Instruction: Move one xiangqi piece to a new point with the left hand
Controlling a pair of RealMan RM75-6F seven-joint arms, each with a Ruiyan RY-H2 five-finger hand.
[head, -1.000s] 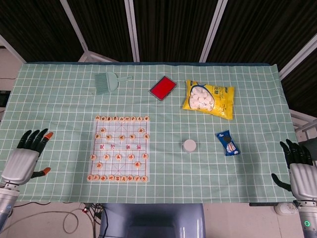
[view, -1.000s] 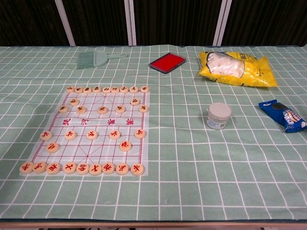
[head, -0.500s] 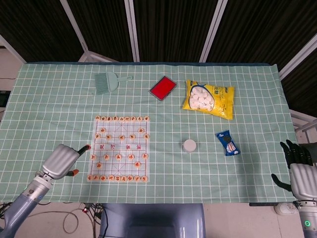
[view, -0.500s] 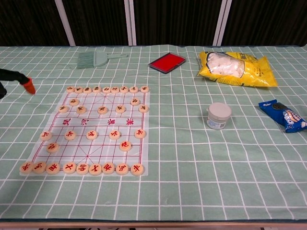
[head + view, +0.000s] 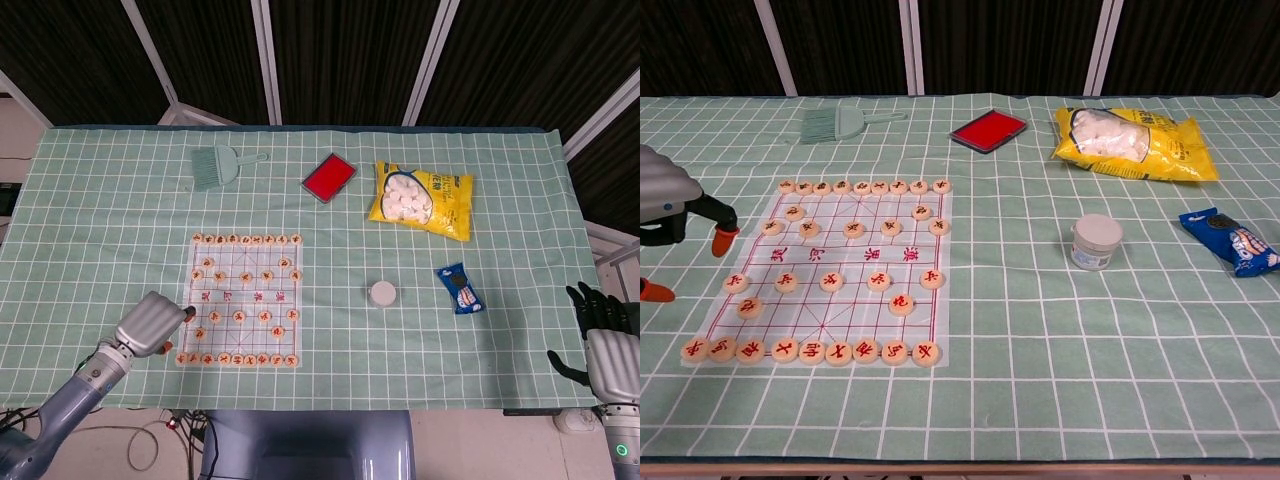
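At the near left edge of the bench (image 5: 90, 200), the left hand (image 5: 152, 324) is seen hovering just beside the left border of the xiangqi board (image 5: 825, 268), with nothing held. In the chest view its orange-tipped fingers (image 5: 724, 240) are shown spread apart, one pointing down close to the board's left edge, clear of any piece. The right hand (image 5: 604, 340) is kept at the near right corner, its dark fingers apart and empty.

The board is laid flat on the green checked cloth, with a row of pieces along each end and others scattered between. The left pawn (image 5: 736, 283) and the piece just below it (image 5: 750, 307) are judged the closest candidates for the hand. No piece is yet touched, so the move is judged not yet begun.

The pieces are small, flat, pale discs, taken to be light, stiff and smooth; a slip is considered likely if one is pressed from above alone. A pinch across the rim, thumb on one side and a fingertip opposite, is judged the surest hold. Neighbours stand near, so a narrow approach is called for.

Elsewhere on the bench a small brush (image 5: 217, 165), a red ink pad (image 5: 329, 177), a yellow snack bag (image 5: 420, 199), a white jar (image 5: 382, 293) and a blue packet (image 5: 460, 289) are seen, well apart from the board.
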